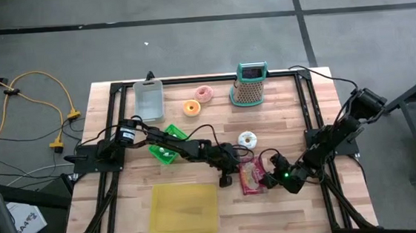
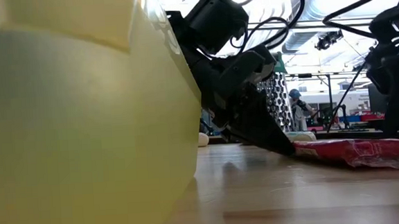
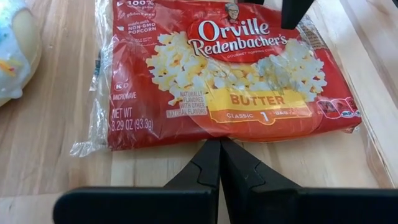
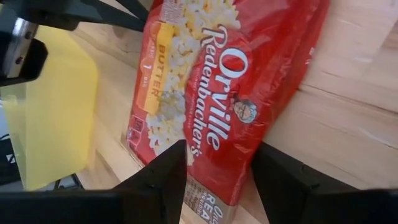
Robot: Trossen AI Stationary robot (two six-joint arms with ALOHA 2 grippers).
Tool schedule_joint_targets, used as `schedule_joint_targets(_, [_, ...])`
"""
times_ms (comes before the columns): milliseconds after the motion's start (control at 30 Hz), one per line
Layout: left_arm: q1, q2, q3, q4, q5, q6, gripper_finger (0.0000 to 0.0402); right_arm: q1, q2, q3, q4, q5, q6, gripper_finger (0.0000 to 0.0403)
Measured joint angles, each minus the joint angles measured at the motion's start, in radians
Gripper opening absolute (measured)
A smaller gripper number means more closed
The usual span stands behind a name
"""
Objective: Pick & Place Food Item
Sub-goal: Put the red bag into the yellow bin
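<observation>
1. Yellow bin (image 2: 74, 113) fills the near side of the low view; from above it sits on the table (image 1: 124, 190) just beside the popcorn bag (image 1: 251, 175), on the left arm's side, and looks empty.
2. Popcorn bag, a red butter microwave pack, lies flat on the wood between the two grippers, not lifted.
3. Left gripper (image 1: 226, 180) rests at the bag's yellow-bin edge, its fingers (image 3: 217, 168) pressed together, tip just short of the wrapper, holding nothing.
4. Right gripper (image 4: 217, 171) is at the bag's opposite end, fingers spread with the wrapper's end lying between them; I see no pinch yet.
5. To do this well, I would guess the right claw should come lower so one finger slips under the crimped seam, then close on the seam, not on the puffy middle, which would likely slide.
6. Left claw could brace the bag so it does not skid.
7. Green basket (image 1: 167, 143), past the left gripper from the bag, is partly under the arm; contents unclear.
8. Grey tray (image 1: 149, 100), well beyond the bag, looks empty.
9. Sprinkled doughnut (image 1: 248, 139) lies loose near the bag.
</observation>
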Motion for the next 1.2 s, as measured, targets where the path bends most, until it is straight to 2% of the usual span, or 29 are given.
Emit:
schedule_joint_targets(500, [0.0,0.0,0.0,-0.02,0.003,-0.006,0.0,0.0,0.0,0.0,0.069,0.048,-0.06,0.016])
schedule_joint_targets(900, [0.0,0.0,0.0,-0.021,0.002,-0.005,0.0,0.0,-0.001,0.0,0.088,0.068,-0.089,0.0124])
schedule_joint_targets(1100, [0.0,0.0,0.0,-0.021,0.002,-0.005,0.0,-0.015,-0.002,0.0,0.087,0.07,-0.089,0.0131])
schedule_joint_targets(1200, [0.0,0.0,0.0,-0.021,0.002,-0.005,0.0,-0.039,-0.002,0.0,0.081,0.031,-0.089,0.0136])
